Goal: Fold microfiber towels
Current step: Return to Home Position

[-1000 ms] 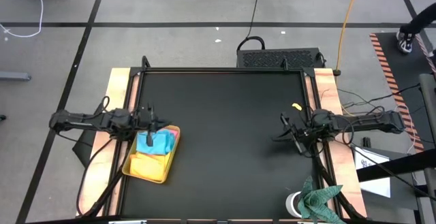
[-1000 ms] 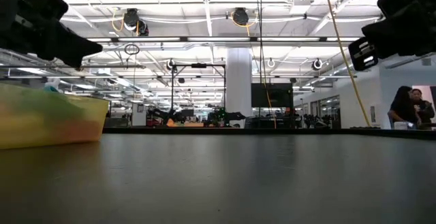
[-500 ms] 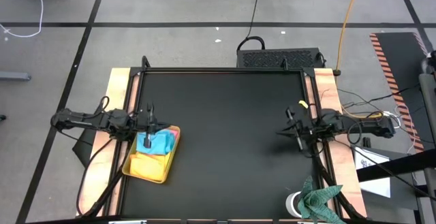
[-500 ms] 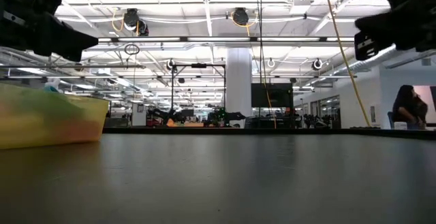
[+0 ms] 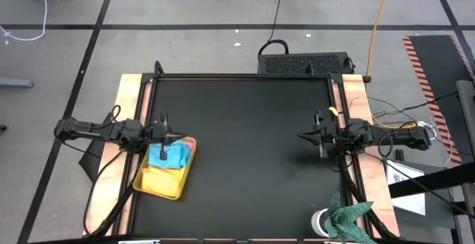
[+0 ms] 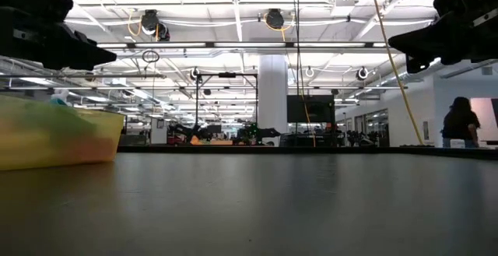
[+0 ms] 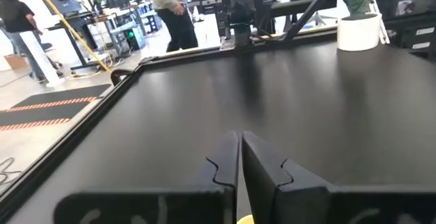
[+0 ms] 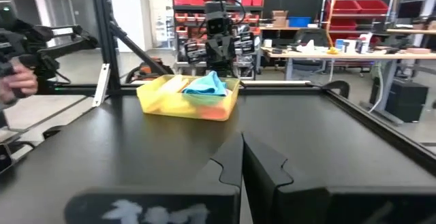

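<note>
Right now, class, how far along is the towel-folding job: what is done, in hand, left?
Done: towels lie piled in the yellow bin, the light blue towel on top, a pink towel and a yellow towel showing beneath. In hand: nothing; the left gripper by the bin and the right gripper across the table are shut, empty. Left: seemingly nothing; no towel lies loose on the table.

Bright, even light from overhead. In the low view, ceiling strip lights [image 6: 233, 11] burn out to white glare, so the left arm [image 6: 39, 34] and right arm [image 6: 459, 22] show as dark silhouettes; the near tray [image 6: 54, 135] is out of focus. The black table [image 7: 327, 94] carries a dull grey sheen.
</note>
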Motion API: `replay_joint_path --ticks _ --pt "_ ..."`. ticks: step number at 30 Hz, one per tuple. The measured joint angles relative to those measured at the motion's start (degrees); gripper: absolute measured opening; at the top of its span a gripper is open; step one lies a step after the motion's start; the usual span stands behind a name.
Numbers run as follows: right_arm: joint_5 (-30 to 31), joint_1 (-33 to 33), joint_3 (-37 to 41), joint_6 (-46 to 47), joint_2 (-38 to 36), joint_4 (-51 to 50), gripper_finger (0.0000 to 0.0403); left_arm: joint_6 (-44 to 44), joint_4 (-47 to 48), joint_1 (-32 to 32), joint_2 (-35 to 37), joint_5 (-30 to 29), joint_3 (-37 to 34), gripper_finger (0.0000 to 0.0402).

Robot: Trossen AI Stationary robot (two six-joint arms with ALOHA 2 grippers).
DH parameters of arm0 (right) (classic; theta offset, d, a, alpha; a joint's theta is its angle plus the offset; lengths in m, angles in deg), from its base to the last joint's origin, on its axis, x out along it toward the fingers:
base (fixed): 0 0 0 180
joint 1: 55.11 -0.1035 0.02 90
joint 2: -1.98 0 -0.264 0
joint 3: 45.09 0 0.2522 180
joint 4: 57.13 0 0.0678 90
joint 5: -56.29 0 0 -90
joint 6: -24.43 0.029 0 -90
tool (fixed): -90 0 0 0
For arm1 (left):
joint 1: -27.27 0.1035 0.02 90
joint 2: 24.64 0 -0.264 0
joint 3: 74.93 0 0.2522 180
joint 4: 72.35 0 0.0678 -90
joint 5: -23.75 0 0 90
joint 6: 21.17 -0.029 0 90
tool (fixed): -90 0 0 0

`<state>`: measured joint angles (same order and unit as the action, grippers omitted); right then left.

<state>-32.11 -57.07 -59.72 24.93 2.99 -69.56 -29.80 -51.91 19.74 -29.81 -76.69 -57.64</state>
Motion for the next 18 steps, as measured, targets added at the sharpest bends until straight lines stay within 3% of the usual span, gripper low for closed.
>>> replay_joint_path --ticks 18 --pt "-0.1 0.0 0.0 0.3 0.0 1.2 0.0 4.6 -0.4 -0.2 -0.4 -0.2 0.0 0.0026"
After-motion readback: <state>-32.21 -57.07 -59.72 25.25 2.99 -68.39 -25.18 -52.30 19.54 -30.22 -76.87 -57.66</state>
